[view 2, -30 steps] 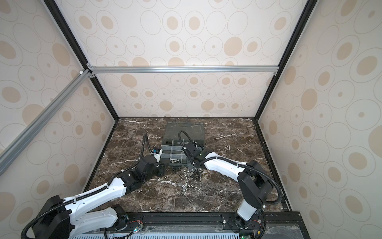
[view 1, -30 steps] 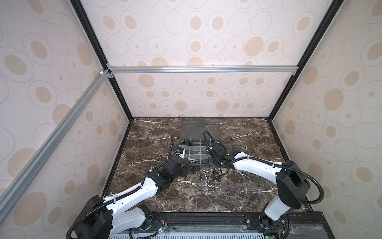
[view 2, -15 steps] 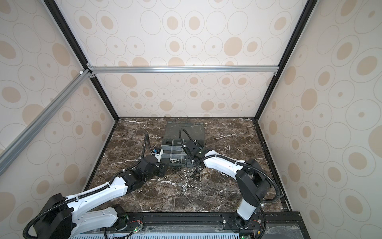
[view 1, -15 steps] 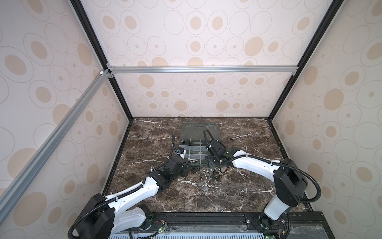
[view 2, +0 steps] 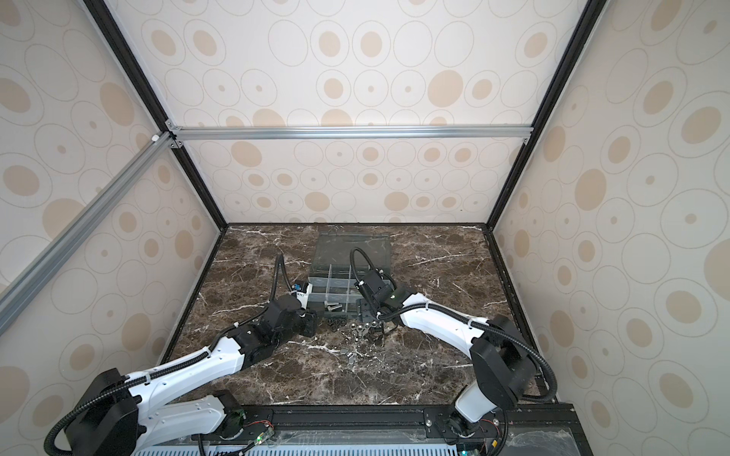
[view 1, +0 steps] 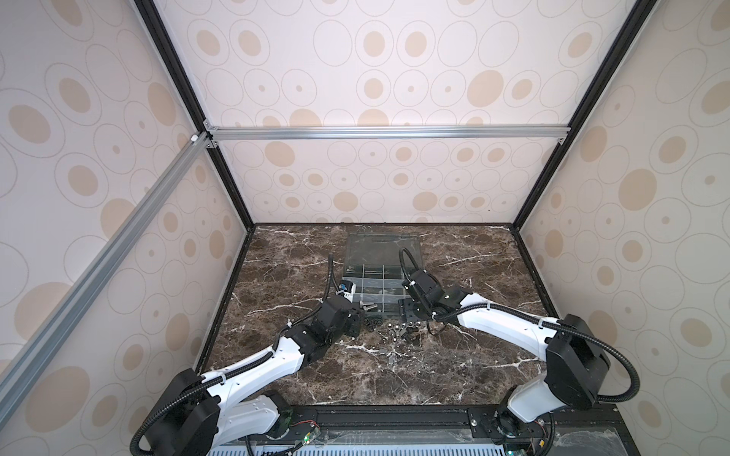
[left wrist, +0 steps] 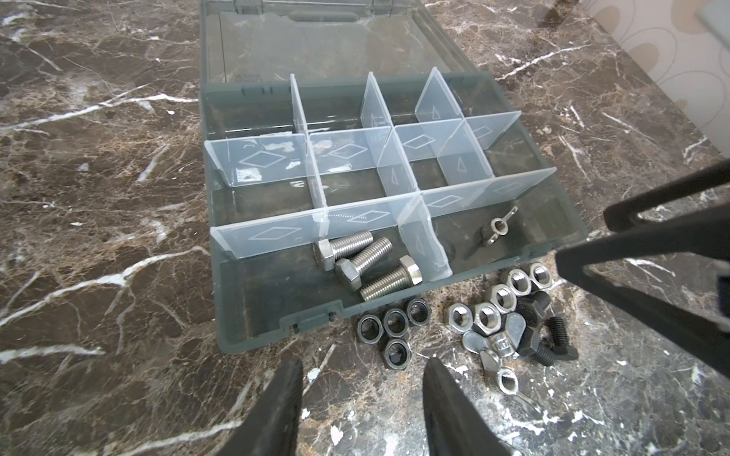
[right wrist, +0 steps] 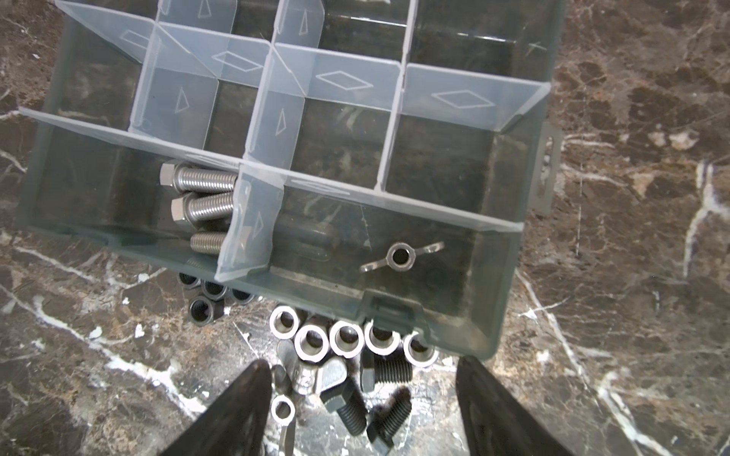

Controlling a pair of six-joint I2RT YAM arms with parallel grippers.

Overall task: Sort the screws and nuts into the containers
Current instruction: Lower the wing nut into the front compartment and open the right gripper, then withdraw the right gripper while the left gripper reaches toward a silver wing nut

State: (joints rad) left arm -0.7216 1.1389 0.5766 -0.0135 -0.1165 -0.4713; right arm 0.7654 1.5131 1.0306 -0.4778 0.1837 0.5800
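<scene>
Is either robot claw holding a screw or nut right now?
No. The left gripper and right gripper both stand open, nothing held between them.

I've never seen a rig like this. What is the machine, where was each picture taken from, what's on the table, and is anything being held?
Two white-and-black robot arms work on a dark marble tabletop, each ending in a two-fingered pincer. The two wide pictures look down from overhead; the two close-ups come from cameras on the wrists. An open grey translucent plastic organizer box sits on it. One front cell holds three silvery bolts, the next a silver wing nut. Silver hex nuts, dark nuts, black bolts and wing nuts lie loose in front. The left pincer and right pincer are open, holding nothing.
</scene>
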